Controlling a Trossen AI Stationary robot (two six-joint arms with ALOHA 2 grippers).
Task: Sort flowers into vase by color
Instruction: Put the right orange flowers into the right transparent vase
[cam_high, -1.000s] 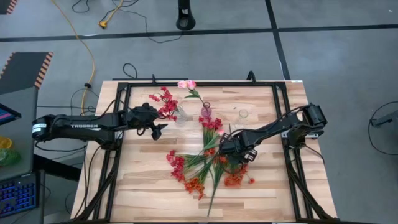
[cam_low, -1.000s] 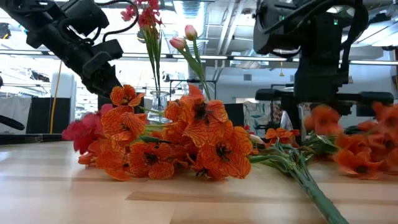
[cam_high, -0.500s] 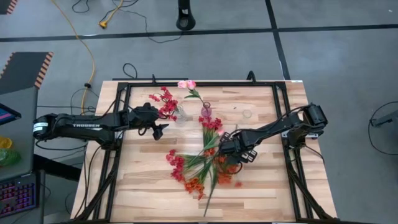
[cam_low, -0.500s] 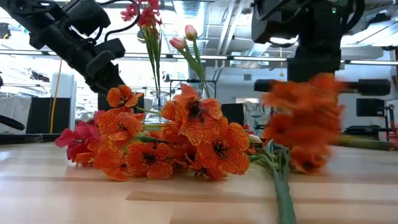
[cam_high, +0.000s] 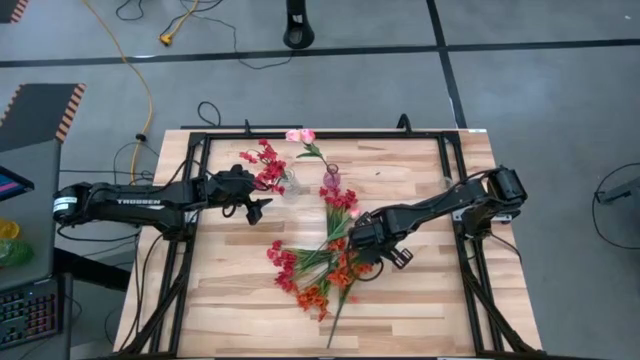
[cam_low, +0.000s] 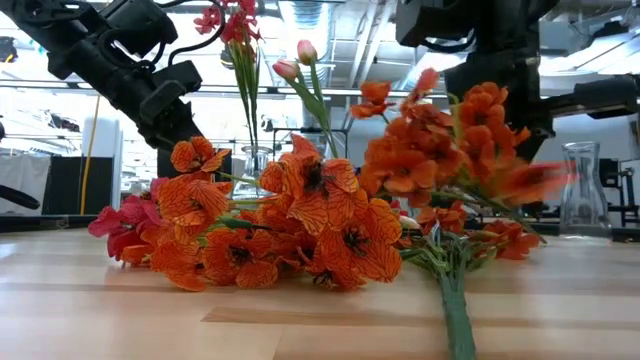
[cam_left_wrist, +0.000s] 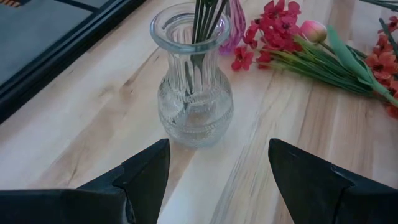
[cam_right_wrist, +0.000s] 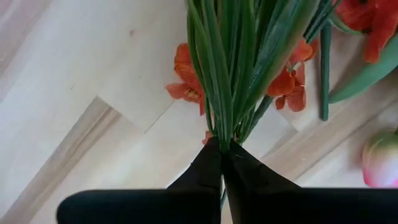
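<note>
orange flowers (cam_low: 450, 150) now lifted, right fingers (cam_right_wrist: 221, 163) pinching stems, left fingers (cam_left_wrist: 149, 171) spread

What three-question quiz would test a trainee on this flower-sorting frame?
1. True or false: the right hand is shut on green stems.
2. What does the clear vase in front of the left hand hold?
A. nothing
B. stems
C. water only
3. Fill in: the lifted orange flowers hang above the ____.

Key:
1. True
2. B
3. table
</note>
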